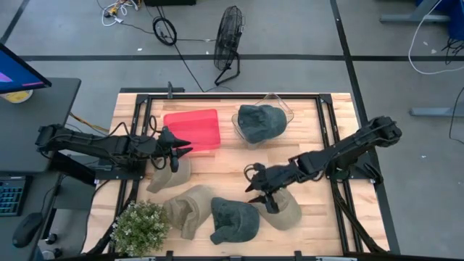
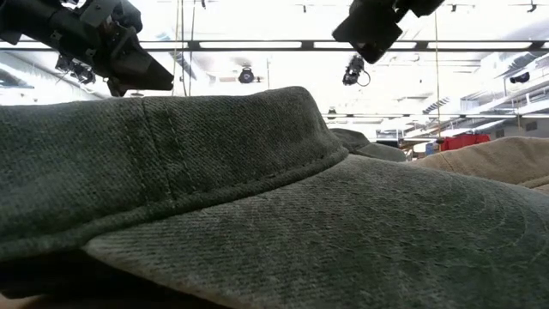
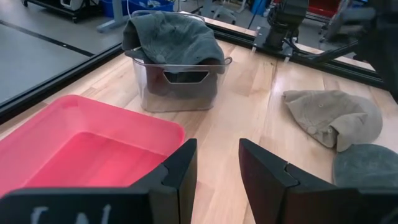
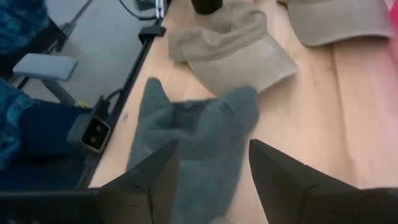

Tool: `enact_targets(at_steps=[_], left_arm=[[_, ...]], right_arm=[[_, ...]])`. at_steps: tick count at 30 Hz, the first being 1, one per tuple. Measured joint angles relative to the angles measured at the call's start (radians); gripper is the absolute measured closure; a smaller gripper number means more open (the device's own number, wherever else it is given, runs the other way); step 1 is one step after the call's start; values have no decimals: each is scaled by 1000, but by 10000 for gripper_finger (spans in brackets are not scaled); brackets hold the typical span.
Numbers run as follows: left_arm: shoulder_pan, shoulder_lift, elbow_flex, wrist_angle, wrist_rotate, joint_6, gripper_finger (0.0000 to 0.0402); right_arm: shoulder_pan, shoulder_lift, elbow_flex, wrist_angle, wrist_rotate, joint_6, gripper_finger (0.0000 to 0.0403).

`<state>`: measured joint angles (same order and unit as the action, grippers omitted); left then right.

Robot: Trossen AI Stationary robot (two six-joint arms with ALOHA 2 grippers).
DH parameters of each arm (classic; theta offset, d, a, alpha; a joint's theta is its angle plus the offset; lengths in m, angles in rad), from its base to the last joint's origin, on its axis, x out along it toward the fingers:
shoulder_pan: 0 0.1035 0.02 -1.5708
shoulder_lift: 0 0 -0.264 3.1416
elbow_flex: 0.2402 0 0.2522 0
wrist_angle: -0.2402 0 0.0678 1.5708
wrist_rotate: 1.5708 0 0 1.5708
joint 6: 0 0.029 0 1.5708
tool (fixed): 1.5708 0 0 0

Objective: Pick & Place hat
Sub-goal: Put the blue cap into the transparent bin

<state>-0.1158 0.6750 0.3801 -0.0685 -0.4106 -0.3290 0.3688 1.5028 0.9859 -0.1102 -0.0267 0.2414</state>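
Several caps lie crown-up on the wooden table. A dark grey cap (image 1: 233,220) (image 4: 199,140) sits near the near edge between two tan caps (image 1: 190,206) (image 1: 284,210). A third tan cap (image 1: 168,175) lies under the left arm. Another dark grey cap (image 1: 261,122) (image 3: 171,34) is piled in a clear tub (image 3: 180,84). My left gripper (image 1: 179,148) (image 3: 217,168) is open, hovering at the red bin's (image 1: 192,129) (image 3: 81,149) near edge. My right gripper (image 1: 259,192) (image 4: 211,177) is open, raised over the dark grey cap, touching nothing.
A potted plant (image 1: 141,226) stands at the table's near left corner. Black frame rails (image 1: 325,127) run along the table's sides and far edge. Bare wood (image 1: 225,170) lies between the two grippers. In the low view the dark cap (image 2: 257,189) fills the picture.
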Motion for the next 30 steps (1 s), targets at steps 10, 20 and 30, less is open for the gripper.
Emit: enact_targets(at_steps=[10,20,30], left_arm=[[1,11,0,-6,-1,-1,280],[1,99,-1,-19,-1,-26,280],[1,157,0,-8,-3,-54,280]], right_arm=[[28,235,0,328,49,143,207],[41,458,61,375,169,140,207],[40,469,64,300,135,158,264]])
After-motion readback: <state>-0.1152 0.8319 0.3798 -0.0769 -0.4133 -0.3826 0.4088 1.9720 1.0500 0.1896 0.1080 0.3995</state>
